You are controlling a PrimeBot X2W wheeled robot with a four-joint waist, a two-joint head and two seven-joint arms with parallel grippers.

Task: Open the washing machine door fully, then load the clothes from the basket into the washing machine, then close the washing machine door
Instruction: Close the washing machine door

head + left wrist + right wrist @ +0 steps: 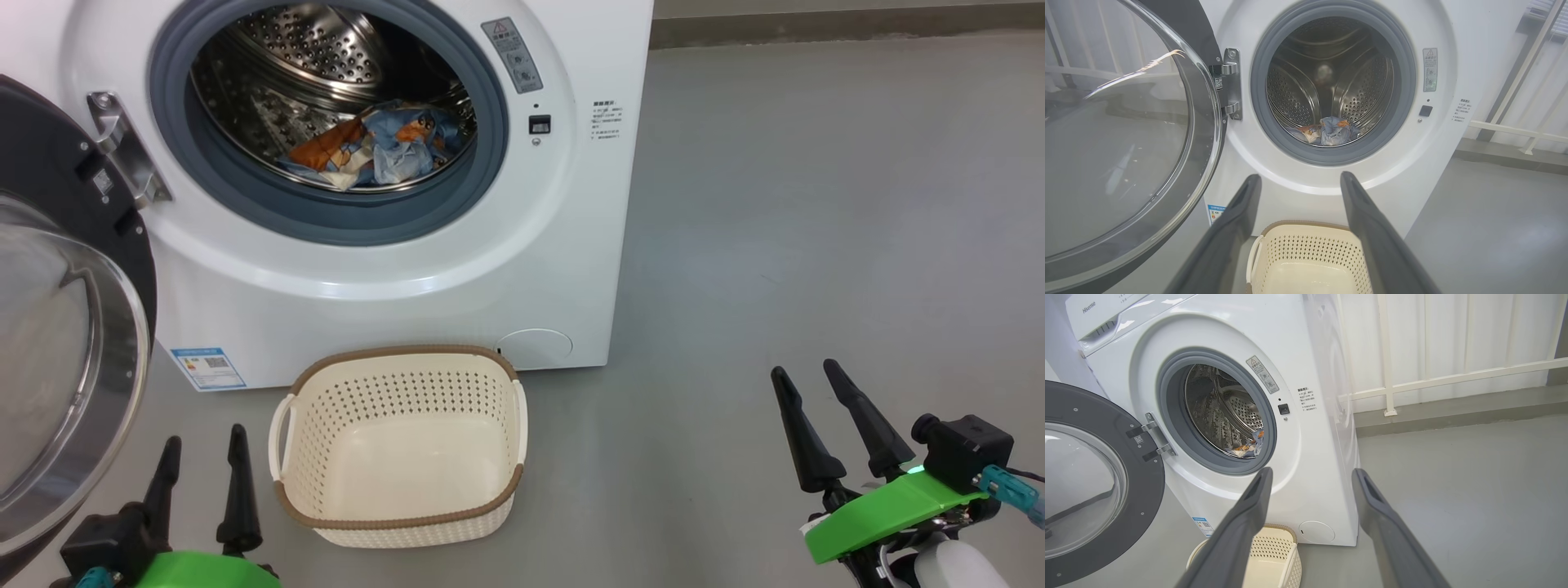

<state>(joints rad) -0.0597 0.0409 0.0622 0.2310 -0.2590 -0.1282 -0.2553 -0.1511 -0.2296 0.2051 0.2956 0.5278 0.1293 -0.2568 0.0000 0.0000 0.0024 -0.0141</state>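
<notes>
The white washing machine [424, 269] stands with its door [65, 359] swung wide open to the left, glass bowl facing out. The clothes [367, 151], light blue with orange patches, lie inside the steel drum; they also show in the left wrist view [1329, 130]. The cream basket [400, 445] sits on the floor in front of the machine with nothing in it. My left gripper [204, 449] is open at the lower left, beside the basket. My right gripper [804, 376] is open at the lower right, well clear of the machine.
Grey floor [816, 204] stretches to the right of the machine. A white railing [1453, 377] and a low kerb run behind it. The open door [1126, 134] hangs close to my left arm.
</notes>
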